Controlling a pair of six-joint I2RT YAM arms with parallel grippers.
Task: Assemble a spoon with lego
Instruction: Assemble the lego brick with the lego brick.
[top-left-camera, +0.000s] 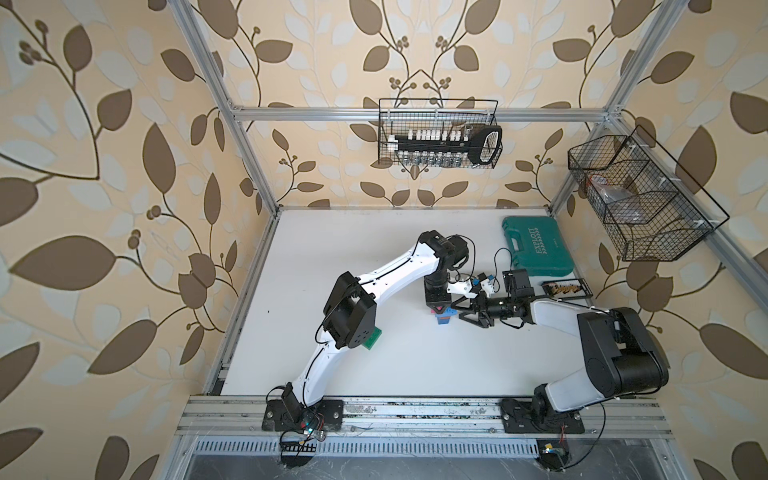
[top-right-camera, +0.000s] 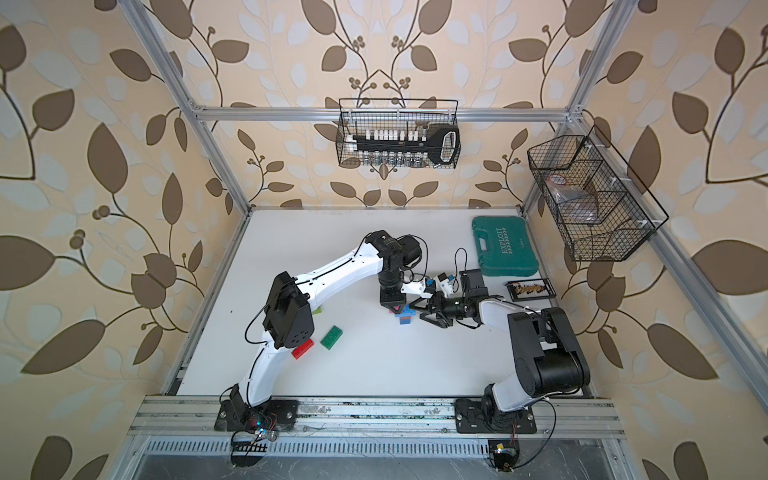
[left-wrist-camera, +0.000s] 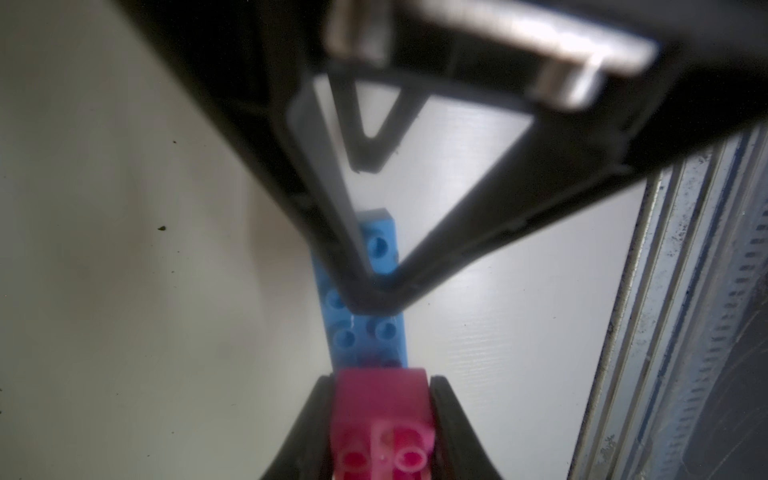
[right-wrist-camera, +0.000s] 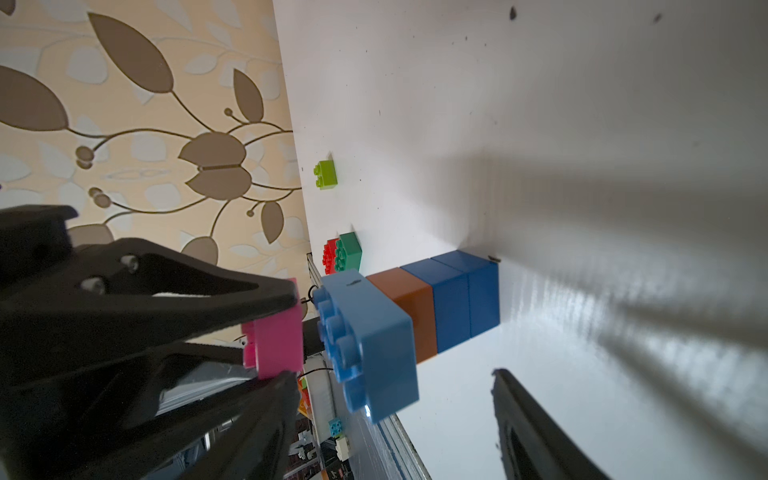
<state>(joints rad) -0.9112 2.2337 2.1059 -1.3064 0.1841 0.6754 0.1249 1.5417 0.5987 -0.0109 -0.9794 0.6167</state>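
Observation:
A lego stack stands upright on the white table (top-left-camera: 374, 257): two blue bricks (right-wrist-camera: 463, 299) at the bottom, a brown-orange one (right-wrist-camera: 411, 316), and a longer light-blue brick (right-wrist-camera: 374, 345) (left-wrist-camera: 365, 332) on top. My left gripper (left-wrist-camera: 382, 382) (top-left-camera: 438, 306) is shut on a pink brick (left-wrist-camera: 382, 409) (right-wrist-camera: 276, 332), held just above the light-blue brick's studs and apart from them. My right gripper (top-left-camera: 464, 312) (right-wrist-camera: 386, 436) is open beside the stack at its top, not touching it. Loose green (top-right-camera: 331, 336), red (top-right-camera: 302, 348) and lime (right-wrist-camera: 325, 174) bricks lie to the left.
A teal tool case (top-left-camera: 536, 249) and a small black tray of bits (top-left-camera: 565, 289) lie at the back right. Wire baskets (top-left-camera: 440, 133) hang on the back and right frame. A metal rail (top-left-camera: 415, 409) runs along the front edge.

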